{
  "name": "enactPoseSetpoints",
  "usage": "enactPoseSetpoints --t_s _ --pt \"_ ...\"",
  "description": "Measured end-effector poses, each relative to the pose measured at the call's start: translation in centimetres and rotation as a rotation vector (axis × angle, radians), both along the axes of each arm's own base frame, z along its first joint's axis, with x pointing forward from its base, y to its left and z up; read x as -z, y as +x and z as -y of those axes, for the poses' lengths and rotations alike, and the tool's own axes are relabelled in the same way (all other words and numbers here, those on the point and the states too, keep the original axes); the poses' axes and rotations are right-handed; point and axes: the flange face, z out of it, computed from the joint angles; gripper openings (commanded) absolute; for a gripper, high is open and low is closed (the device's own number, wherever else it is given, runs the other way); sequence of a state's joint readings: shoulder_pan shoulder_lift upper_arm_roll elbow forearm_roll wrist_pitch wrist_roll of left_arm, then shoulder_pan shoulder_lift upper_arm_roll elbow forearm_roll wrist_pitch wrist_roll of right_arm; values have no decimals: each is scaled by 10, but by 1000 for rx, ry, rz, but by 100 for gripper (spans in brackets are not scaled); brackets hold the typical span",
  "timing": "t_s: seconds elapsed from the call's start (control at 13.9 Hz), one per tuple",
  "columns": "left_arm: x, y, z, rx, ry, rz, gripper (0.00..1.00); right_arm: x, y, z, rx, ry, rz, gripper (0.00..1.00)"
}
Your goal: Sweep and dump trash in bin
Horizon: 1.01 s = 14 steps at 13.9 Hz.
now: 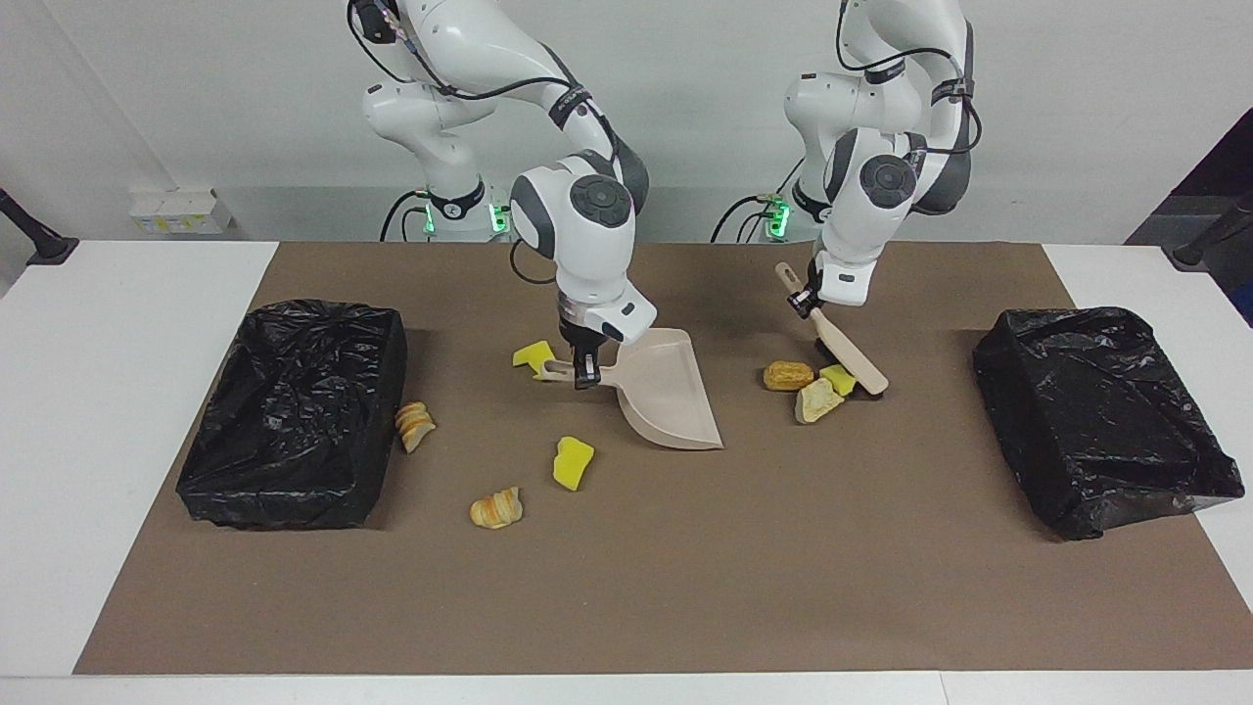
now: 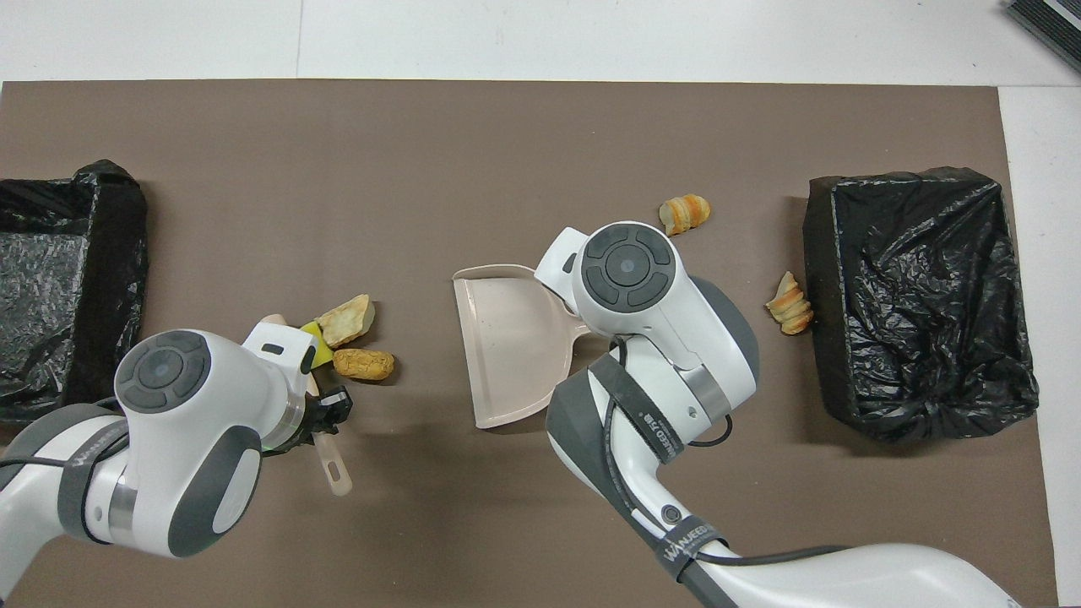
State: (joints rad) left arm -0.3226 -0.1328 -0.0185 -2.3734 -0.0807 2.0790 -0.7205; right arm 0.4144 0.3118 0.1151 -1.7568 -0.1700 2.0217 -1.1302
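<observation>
Left gripper [image 1: 805, 304] clamps the brush [image 1: 850, 351]; right gripper [image 1: 584, 374] clamps the dustpan [image 1: 666, 397] handle.
We see brush head against a yellow sponge chunk [image 1: 838, 377] beside two bread pieces [image 1: 789, 375], near dustpan's mouth; other trash lies toward the right arm's bin [image 1: 294, 411].

A white desk [image 1: 137, 392] spans the scene, most of its top covered by a brown mat [image 1: 685, 568] that leaves white margins at 3 and 9 o'clock. At 12 o'clock stands a plain white wall [image 1: 196, 98], evenly lit. A small white box [image 1: 176, 211] sits against the wall around 10 o'clock. Dark equipment [image 1: 1214, 196] shows at the 3 o'clock edge.
</observation>
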Motion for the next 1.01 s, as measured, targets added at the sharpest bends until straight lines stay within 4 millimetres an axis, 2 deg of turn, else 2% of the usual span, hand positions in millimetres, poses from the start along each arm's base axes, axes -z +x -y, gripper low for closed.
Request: enactPoseSetpoints --t_s 0.14,0.29,0.43,0.65,0.79,1.01 --pt "-13 21 5 51 -17 6 0 0 0 0 0 0 0 0" --pt "-27 35 -1 112 -33 4 0 0 0 0 0 0 0 0" --pt "-30 43 -25 206 -58 5 0 0 0 0 0 0 0 0" --pt "-20 51 -68 316 -92 -4 0 1 0 0 7 0 0 0" --pt "-5 52 -69 343 -95 5 0 1 0 0 8 -1 -1 0" --pt "20 52 -47 378 -104 4 0 1 0 0 9 -1 -1 0"
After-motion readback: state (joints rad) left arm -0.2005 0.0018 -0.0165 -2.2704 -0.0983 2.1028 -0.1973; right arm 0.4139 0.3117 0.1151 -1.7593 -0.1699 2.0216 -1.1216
